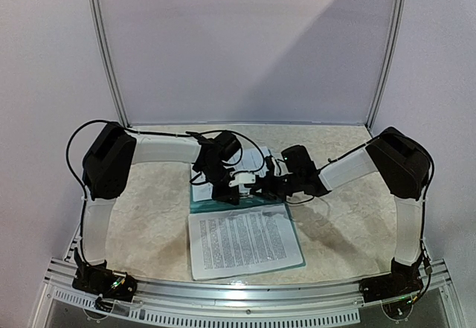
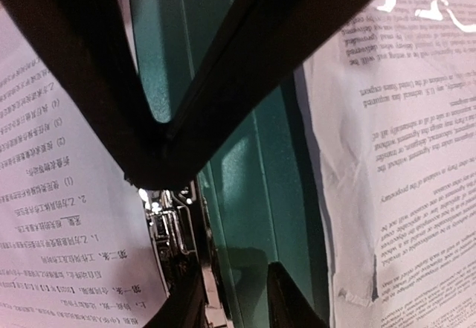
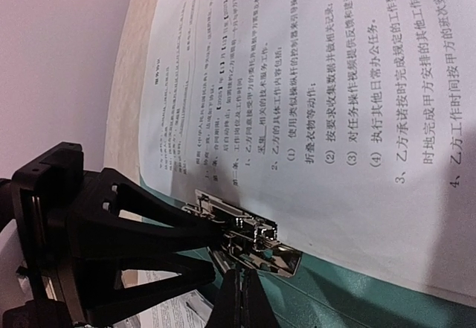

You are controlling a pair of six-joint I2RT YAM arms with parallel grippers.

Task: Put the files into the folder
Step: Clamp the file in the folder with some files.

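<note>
The teal folder (image 1: 199, 198) lies open at the table's middle. One printed sheet (image 1: 245, 242) lies on its near half and another (image 1: 259, 157) on its far half. In the right wrist view the far sheet (image 3: 297, 82) is tucked at the silver clip (image 3: 249, 231) on the folder (image 3: 372, 298). My right gripper (image 3: 247, 287) is shut, its tips touching the clip's near edge. My left gripper (image 2: 234, 298) is open: one finger sits at the clip (image 2: 167, 224), the other on the folder's spine (image 2: 245, 172). Both grippers (image 1: 227, 187) (image 1: 260, 185) meet over the spine.
The table is a beige mottled surface (image 1: 149, 216) with a metal rail along the near edge (image 1: 238, 291). White walls and a curved metal frame (image 1: 111, 68) close off the back. The two arms crowd the folder's centre.
</note>
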